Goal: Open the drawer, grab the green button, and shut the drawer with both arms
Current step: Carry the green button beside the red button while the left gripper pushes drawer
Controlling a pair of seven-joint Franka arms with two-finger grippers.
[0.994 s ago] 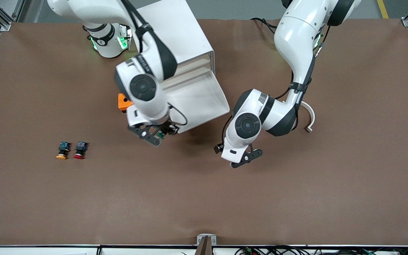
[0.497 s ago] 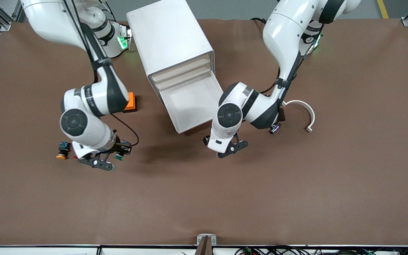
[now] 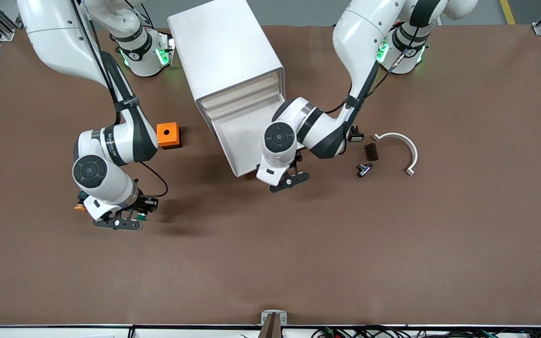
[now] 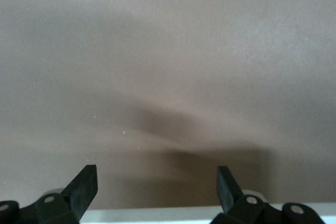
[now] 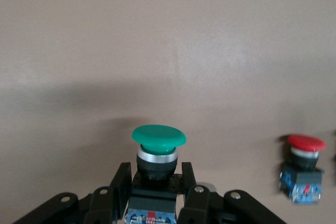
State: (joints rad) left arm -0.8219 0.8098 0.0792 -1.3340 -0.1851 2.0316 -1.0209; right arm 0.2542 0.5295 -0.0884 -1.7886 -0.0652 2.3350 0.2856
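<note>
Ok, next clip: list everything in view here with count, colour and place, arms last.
cabinet: 1, white, mid-table between the arm bases
drawer: 1, white, lowest of the cabinet, pulled out
green button: 1, green cap, in the right gripper
red button: 1, red cap, on the table beside the right gripper
yellow button: 1, mostly hidden under the right arm
orange block: 1, beside the cabinet, toward the right arm's end
curved piece: 1, white, toward the left arm's end
small dark parts: 3, beside the curved piece
table: 1, brown
right gripper: shut on the green button, over the table
left gripper: open, at the drawer's front
</note>
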